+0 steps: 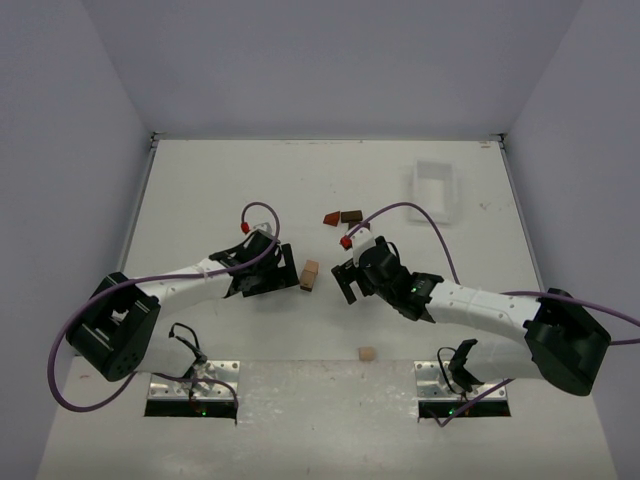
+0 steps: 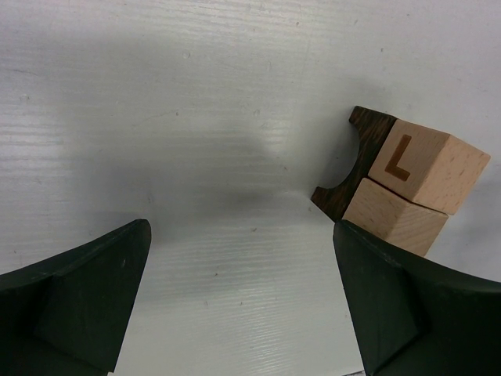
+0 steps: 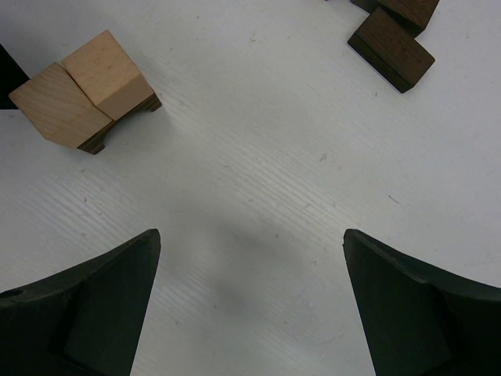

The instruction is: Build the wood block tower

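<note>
The wood block tower (image 1: pixel 309 274) stands mid-table: two light tan cubes side by side on a dark brown arch piece. In the left wrist view the arch (image 2: pixel 352 168) carries a cube marked L (image 2: pixel 427 160) and a plain cube (image 2: pixel 391 219), just beyond my right fingertip (image 2: pixel 368 298). My left gripper (image 1: pixel 291 268) (image 2: pixel 240 231) is open over bare table, just left of the tower. My right gripper (image 1: pixel 345 283) (image 3: pixel 250 235) is open and holds nothing, just right of the tower (image 3: pixel 86 86). A dark brown block (image 3: pixel 391 48) lies farther off.
A reddish-brown block (image 1: pixel 332 218) and a dark brown block (image 1: pixel 351 216) lie behind the right gripper. One loose tan cube (image 1: pixel 367 354) sits near the front edge. A white tray (image 1: pixel 437 190) stands at the back right.
</note>
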Motion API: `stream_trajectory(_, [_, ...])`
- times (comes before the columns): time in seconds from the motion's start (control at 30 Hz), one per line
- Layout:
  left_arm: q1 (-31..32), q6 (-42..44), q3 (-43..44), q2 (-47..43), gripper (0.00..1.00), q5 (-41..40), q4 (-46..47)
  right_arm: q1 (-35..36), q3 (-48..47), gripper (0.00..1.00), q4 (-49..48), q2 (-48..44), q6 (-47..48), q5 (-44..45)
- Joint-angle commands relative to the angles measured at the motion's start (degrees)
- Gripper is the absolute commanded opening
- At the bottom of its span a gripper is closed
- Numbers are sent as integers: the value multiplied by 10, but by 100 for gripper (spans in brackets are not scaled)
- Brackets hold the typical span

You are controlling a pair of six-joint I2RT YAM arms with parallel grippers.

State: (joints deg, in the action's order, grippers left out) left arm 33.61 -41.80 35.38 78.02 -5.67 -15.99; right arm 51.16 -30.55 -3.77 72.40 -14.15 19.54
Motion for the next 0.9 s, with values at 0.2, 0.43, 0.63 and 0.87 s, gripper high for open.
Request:
stream_trajectory(0.2, [8, 7, 22, -1, 100, 1, 23, 3, -10, 99, -12, 5, 2, 18])
stream_trajectory(0.43, [8, 6, 25, -5, 100, -11, 15, 3, -11, 99, -9, 6, 1, 18])
stream_trajectory(0.63, [8, 0, 23, -30, 100, -41, -16, 4, -15, 99, -6, 9, 18, -24])
stream_trajectory(0.87, [8, -11, 27, -64, 100, -95, -66, 19, -28, 99, -49, 32, 121, -173])
